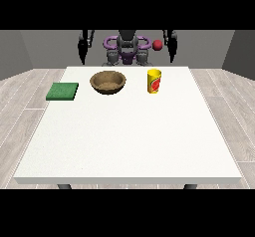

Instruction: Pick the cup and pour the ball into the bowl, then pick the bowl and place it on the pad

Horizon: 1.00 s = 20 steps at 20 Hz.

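Note:
A yellow cup (154,81) with a red mark stands upright on the white table (129,136), right of centre at the far side. A red ball (157,45) shows above the cup, in the air, and touches neither the cup nor a hand. Left of the cup sits a brown wooden bowl (107,81). A flat green pad (63,91) lies near the table's left edge. The hand at the view's left (83,57) and the hand at the view's right (173,54) both hang beside the robot's body behind the table's far edge, holding nothing.
The robot's torso (127,52) stands behind the far edge of the table. A grey wood-plank floor surrounds the table. The cup, bowl and pad all stand along the far third of the table.

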{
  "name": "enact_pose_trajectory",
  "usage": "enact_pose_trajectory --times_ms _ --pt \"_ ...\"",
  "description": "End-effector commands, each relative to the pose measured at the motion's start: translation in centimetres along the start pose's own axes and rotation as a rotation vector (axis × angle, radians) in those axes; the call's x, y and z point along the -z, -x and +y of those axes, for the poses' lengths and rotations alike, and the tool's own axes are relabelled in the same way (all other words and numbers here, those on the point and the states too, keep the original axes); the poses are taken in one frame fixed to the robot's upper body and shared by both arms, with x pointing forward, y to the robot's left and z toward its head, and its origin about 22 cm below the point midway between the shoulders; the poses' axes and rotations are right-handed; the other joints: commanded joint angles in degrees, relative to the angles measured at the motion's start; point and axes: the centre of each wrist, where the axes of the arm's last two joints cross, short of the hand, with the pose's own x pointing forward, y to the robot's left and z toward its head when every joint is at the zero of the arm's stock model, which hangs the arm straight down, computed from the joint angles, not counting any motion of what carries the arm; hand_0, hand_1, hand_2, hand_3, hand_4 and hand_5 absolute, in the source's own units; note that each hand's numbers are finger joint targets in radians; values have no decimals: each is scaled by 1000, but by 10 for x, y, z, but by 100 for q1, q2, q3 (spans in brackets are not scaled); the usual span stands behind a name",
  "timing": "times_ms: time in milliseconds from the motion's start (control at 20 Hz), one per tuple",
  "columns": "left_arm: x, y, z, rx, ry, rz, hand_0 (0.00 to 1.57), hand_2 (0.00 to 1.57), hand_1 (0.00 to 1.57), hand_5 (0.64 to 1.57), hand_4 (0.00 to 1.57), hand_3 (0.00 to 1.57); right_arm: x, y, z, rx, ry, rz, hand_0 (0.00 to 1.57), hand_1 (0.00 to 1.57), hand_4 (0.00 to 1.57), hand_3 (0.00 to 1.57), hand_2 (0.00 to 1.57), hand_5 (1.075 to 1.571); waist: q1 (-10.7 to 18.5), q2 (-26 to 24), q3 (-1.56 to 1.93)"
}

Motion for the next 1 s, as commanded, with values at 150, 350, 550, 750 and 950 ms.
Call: enact_pose_trajectory --times_ms 150,350,550,750,950 --pt "0 -24 11 28 0 -17 0 0 0 1557 0 0 1 -25 -10 -26 5 -24 0 0 0 0 0 1569 -18 -1341 -101" --pt "16 -59 27 -160 -39 -50 0 0 0 1558 0 0 -12 -24 -65 72 -40 -4 0 0 0 0 0 1569 -221 -1370 -130" --pt "28 -80 63 -130 -93 -126 0 0 0 1552 0 0 -10 -40 -89 76 -28 -76 0 0 0 0 0 1570 -261 -834 -136" --pt "30 -65 72 -151 -69 -183 0 0 0 1547 0 0 1 -40 -85 83 -7 -124 0 0 0 0 0 1569 -85 -380 -137" --pt "36 -43 59 -123 -84 -228 0 0 0 1539 0 0 6 -36 -72 88 -20 -174 0 0 0 0 0 1569 -139 -67 -137"
